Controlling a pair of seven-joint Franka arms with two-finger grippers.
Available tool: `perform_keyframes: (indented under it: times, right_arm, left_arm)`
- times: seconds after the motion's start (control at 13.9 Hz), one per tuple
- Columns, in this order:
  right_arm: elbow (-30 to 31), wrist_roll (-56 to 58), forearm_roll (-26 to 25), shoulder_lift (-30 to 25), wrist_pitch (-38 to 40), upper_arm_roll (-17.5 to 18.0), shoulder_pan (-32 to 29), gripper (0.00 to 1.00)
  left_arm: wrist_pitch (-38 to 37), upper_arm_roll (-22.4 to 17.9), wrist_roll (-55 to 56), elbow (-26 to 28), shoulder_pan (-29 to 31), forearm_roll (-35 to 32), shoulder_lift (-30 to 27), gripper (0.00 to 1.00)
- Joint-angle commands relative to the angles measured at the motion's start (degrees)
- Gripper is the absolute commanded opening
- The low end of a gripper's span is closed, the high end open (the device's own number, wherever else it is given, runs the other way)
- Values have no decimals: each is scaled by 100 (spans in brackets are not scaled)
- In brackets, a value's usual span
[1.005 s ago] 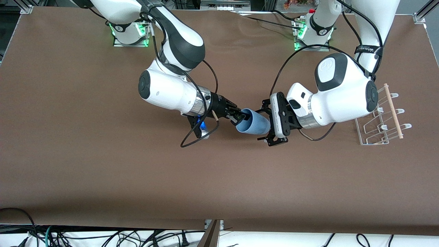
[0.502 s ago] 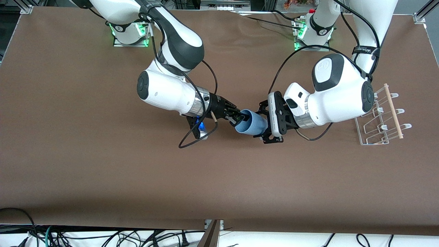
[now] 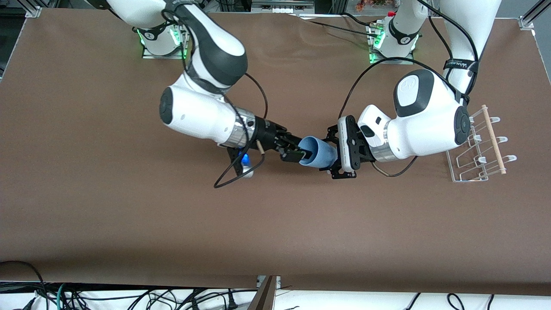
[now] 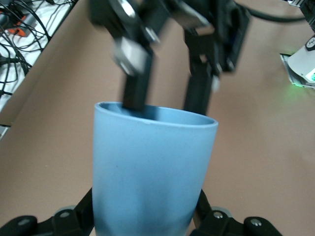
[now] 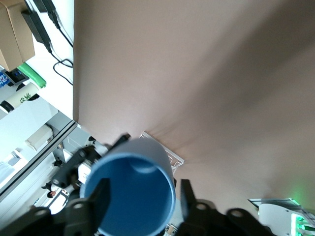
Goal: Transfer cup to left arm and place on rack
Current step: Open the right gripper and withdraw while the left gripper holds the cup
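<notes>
The light-blue cup point(image 3: 317, 153) hangs on its side over the middle of the table, mouth toward the right arm. My left gripper point(image 3: 332, 158) is shut on its base; in the left wrist view the black jaws press both sides of the cup point(image 4: 152, 167) around my left gripper point(image 4: 146, 219). My right gripper point(image 3: 297, 153) is open at the rim, one finger point(image 5: 101, 196) inside the cup point(image 5: 133, 191) and the other outside, apart from the wall. The white wire rack point(image 3: 478, 148) stands at the left arm's end of the table.
A black cable loop point(image 3: 230, 176) hangs under the right wrist with its blue light point(image 3: 245, 160). Both arm bases point(image 3: 161, 41) glow green along the table's top edge. Bare brown table point(image 3: 275, 232) lies nearer the front camera.
The left gripper closed on the cup's base. The right gripper then opened at the rim, and the right arm drew back slightly toward its own end.
</notes>
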State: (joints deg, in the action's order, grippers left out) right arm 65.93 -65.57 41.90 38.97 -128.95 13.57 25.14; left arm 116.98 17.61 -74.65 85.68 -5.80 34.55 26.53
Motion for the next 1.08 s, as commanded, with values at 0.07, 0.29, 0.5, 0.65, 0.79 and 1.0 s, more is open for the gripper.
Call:
perform_keyframes:
  times: [0.07,0.29,0.5,0.65,0.79,1.0]
  right_arm:
    - [7,1034,-128,-284,1166,49,-692,100]
    - [7,1677,-1145,-450,2397,31,-1045,100]
    - [16,2608,-2174,-609,3285,58,-1519,100]
    - [16,3433,-2955,-740,3796,40,-1800,100]
    - [155,4224,-3843,-977,3912,5,-1872,100]
    - [595,5052,-4532,-1417,4009,-83,-2046,100]
  left_arm:
    - [-728,-65,-93,46,290,-79,-174,8]
    - [-1281,-65,300,2,448,-920,-279,8]
    - [-1949,-82,1196,-25,457,-2299,-411,9]
    - [-2319,-65,1794,-25,457,-3493,-420,9]
    - [-2644,-65,2243,-25,449,-4470,-420,9]
    - [-3137,-100,2684,-33,466,-5797,-420,9]
